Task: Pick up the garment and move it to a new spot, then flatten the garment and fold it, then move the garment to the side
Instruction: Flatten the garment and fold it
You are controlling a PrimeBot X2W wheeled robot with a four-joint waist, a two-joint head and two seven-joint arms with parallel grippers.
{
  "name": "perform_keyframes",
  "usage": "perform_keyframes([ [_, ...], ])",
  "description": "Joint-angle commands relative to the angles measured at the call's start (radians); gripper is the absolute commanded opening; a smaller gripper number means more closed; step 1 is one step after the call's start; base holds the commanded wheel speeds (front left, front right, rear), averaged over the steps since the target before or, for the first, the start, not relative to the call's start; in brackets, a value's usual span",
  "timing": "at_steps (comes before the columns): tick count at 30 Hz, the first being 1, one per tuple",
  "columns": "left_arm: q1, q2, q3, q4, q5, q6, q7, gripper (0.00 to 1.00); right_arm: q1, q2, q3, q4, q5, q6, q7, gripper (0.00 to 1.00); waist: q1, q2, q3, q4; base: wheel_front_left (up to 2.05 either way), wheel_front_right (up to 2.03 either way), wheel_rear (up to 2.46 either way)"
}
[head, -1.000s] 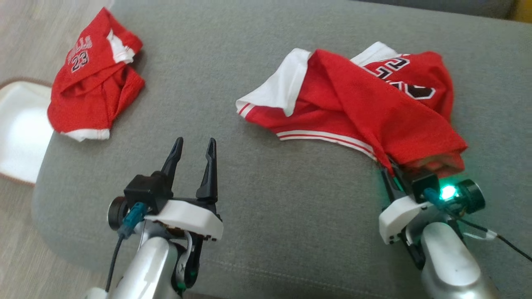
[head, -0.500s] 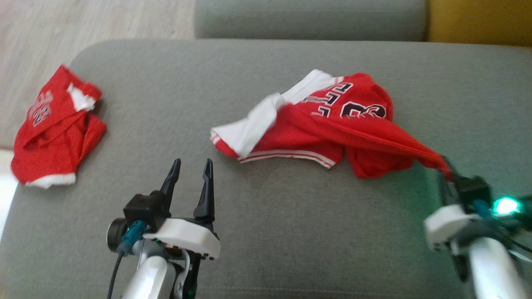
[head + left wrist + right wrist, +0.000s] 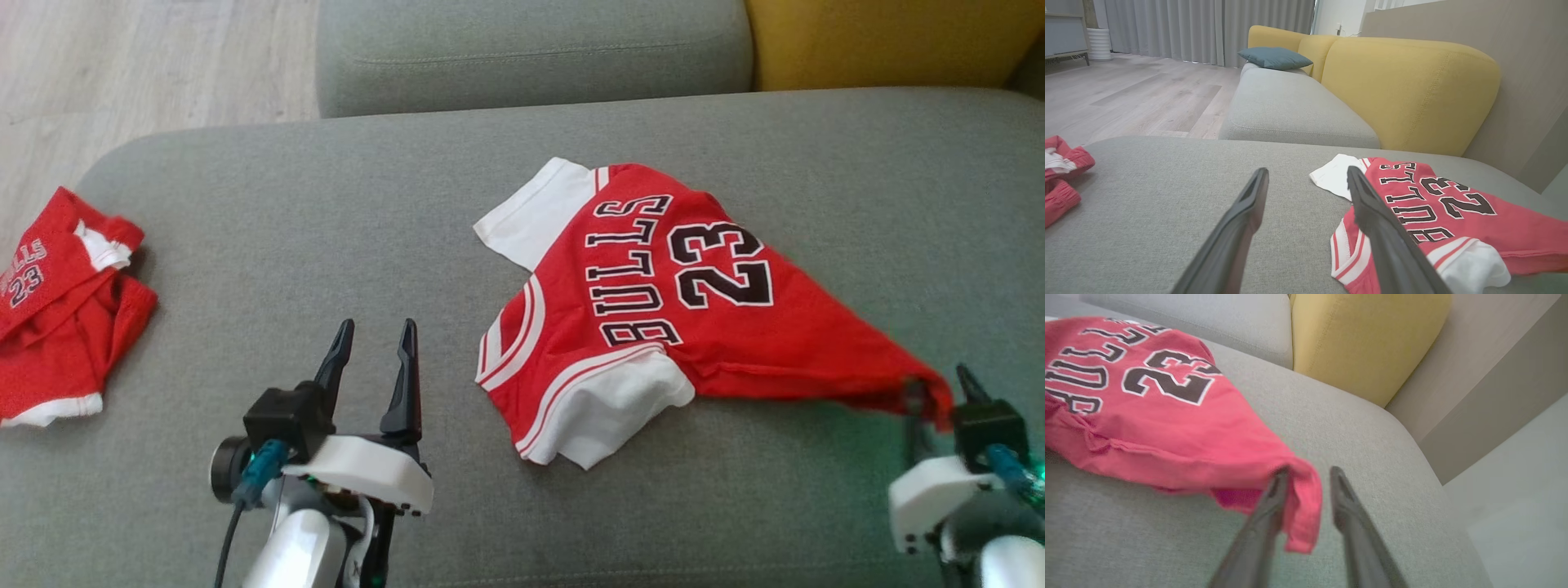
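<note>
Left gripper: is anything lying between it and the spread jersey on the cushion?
Nothing visible does. Bare grey cushion lies between the left gripper and the jersey, off to its right. Its jaws stand open.

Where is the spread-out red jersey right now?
Head view: the jersey lies right of centre on the grey cushion, one stretched corner between the parted fingers of the right claw at the lower right.

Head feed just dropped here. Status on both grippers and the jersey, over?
Left gripper open, off the cloth. Right gripper parted, jersey corner draped between its fingers. Jersey number-up on grey cushion. Second red garment far left, out of the way.
</note>
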Motion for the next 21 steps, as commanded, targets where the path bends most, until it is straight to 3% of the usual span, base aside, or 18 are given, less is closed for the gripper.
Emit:
perform_keyframes([
  [1, -0.038, 0.002, 0.030, -0.037, -0.008, 0.004, -0.012, 1.00, -0.037, -0.004, 0.041, -0.055, 0.010, 0.004, -0.007, 1.00, 0.0000, -0.0001, 0.003, -0.008, 0.00, 0.00, 0.00],
  [13, -0.046, 0.002, 0.042, -0.051, -0.003, 0.002, -0.012, 1.00, -0.166, 0.033, 0.130, -0.189, 0.150, 0.004, -0.162, 1.00, 0.0000, -0.0001, 0.011, -0.022, 0.00, 0.00, 0.00],
  [21, -0.056, 0.002, 0.027, -0.074, -0.011, 0.002, -0.012, 1.00, -0.190, 0.035, 0.185, -0.155, 0.216, 0.004, -0.193, 1.00, 0.0000, -0.0001, 0.031, 0.036, 0.00, 0.00, 0.00],
])
